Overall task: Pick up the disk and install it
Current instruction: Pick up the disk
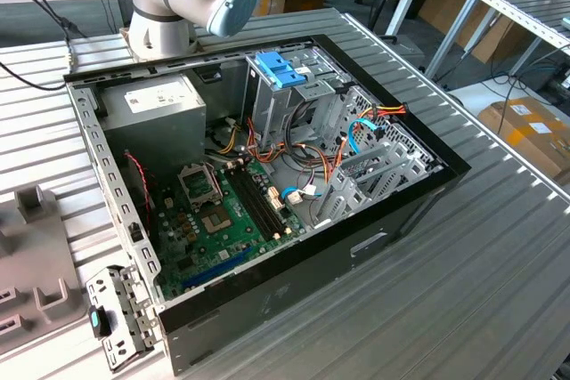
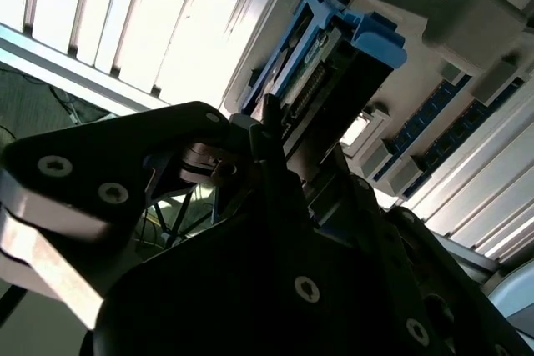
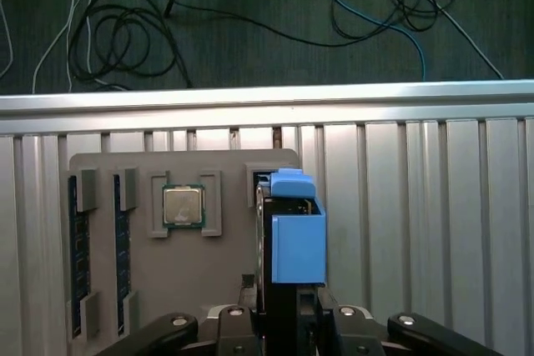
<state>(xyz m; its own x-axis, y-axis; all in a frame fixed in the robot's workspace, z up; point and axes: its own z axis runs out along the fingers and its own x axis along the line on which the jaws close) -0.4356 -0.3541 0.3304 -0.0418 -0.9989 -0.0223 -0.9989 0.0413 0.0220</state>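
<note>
In the first wrist view the disk (image 3: 298, 243) stands on edge, its light-blue caddy rail facing the camera and its dark body running down between my fingers. My gripper (image 3: 284, 306) is shut on the disk's near end. The disk's far end reaches to a slot of the grey parts holder (image 3: 225, 239); I cannot tell whether it touches it. In the second wrist view the disk (image 2: 367, 35) sticks out past a black fingertip (image 2: 269, 127) that presses on its side. In the exterior view the open computer case (image 1: 419, 211) lies on the slatted table.
The parts holder carries a processor chip (image 3: 183, 204) and memory sticks (image 3: 77, 248). Inside the case are a grey drive cage with a blue latch (image 1: 280, 68), a power-supply box (image 1: 156, 104), a green mainboard (image 1: 223, 220) and loose cables (image 1: 356, 135). The arm's base (image 1: 165, 15) stands behind the case.
</note>
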